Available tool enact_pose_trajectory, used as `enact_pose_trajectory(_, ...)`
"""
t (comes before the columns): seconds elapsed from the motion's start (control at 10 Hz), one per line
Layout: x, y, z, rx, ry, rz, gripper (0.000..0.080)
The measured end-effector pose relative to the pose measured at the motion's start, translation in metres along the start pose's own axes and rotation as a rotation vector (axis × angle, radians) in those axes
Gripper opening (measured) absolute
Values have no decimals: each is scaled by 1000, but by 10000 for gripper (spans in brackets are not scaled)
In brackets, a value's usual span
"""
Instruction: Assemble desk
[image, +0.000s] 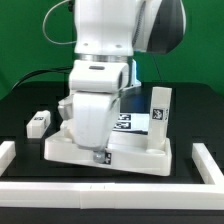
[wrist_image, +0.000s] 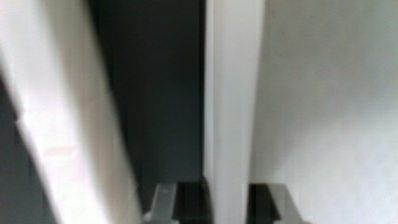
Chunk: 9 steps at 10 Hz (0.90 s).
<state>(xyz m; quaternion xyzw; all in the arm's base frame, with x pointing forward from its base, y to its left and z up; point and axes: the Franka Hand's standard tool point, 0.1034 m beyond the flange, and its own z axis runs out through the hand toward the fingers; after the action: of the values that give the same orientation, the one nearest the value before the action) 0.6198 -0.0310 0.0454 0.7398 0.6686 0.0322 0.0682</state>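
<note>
My hand (wrist_image: 222, 205) is closed narrow on the thin raised rim (wrist_image: 231, 90) of the white tray-like top (image: 150, 158), with one finger on each face of it in the wrist view. In the exterior view the top lies mid-way on the black desk (image: 205, 120), under my arm and skewed to the white border rail (image: 110, 185) at 6 o'clock. One tagged block leg (image: 161, 110) stands upright at the top's 2 o'clock corner; a second leg (image: 38, 122) lies on the desk at 9 o'clock, well apart from the top.

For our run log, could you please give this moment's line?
pincer: shut on desk top rim | one leg: upright | other leg: lying aside
</note>
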Motion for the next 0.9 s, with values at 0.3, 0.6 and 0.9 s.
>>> enact_pose_trajectory(0.3, -2, 11, 7, -27, -28, -249, 60)
enact_pose_trajectory(0.6, -6, 10, 8, -24, -37, -260, 60)
enact_pose_trajectory(0.9, 17, 21, 9, 2, -32, -86, 60)
